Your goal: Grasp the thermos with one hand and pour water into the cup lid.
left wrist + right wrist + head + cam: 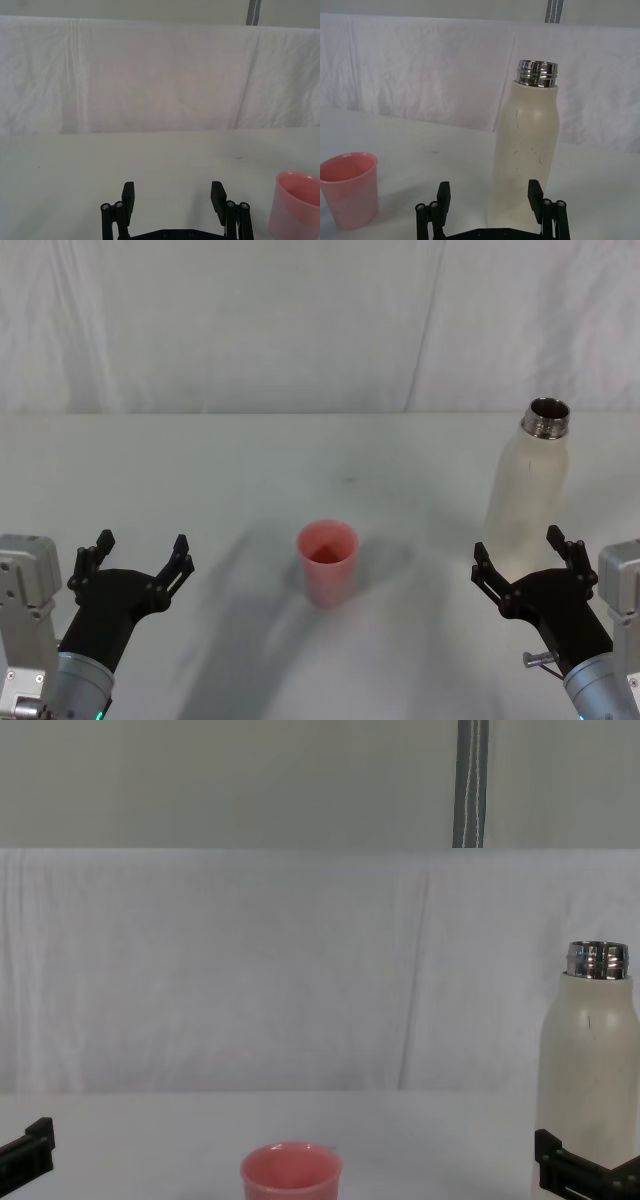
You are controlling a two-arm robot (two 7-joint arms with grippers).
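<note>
A white table (200, 470) meets a creased white cloth backdrop (250, 970); above it, a pale wall (200, 780) with a grey vertical strip (471, 782).

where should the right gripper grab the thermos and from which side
Grip the thermos around its straight cream body below the shoulders, not the steel neck. It stands upright and uncapped, right ahead of the open right gripper, so come in level from the robot's side.
</note>
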